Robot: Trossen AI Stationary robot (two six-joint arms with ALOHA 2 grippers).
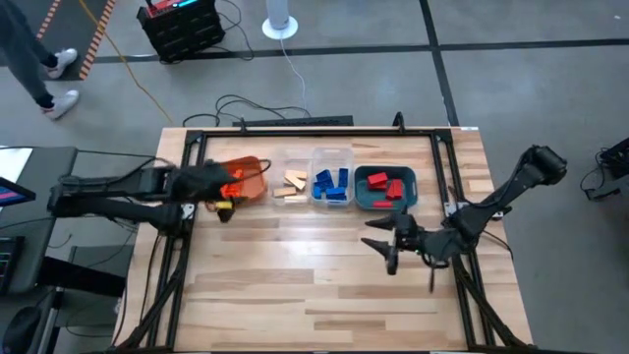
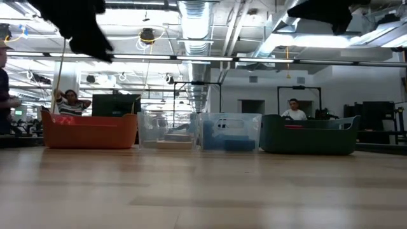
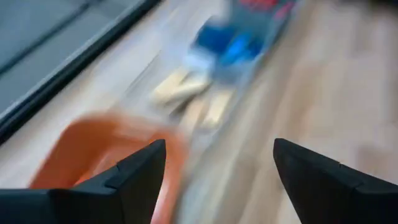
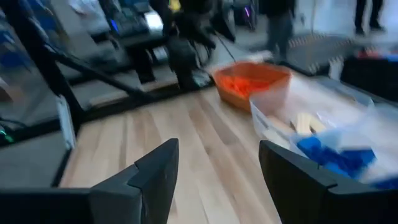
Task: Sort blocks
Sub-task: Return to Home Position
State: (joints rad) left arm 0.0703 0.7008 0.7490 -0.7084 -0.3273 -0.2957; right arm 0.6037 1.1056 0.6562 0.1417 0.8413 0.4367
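High view, showing blocks all in trays and both grippers empty.
Finding the left gripper at the orange tray, fingers wide with nothing between; just ahead of them, orange blocks in that tray, then tan blocks and blue ones in the clear trays beyond. Catching the right gripper over bare table, fingers spread wide too, holding nothing, with red blocks in the teal tray near, off to the fingers' side.
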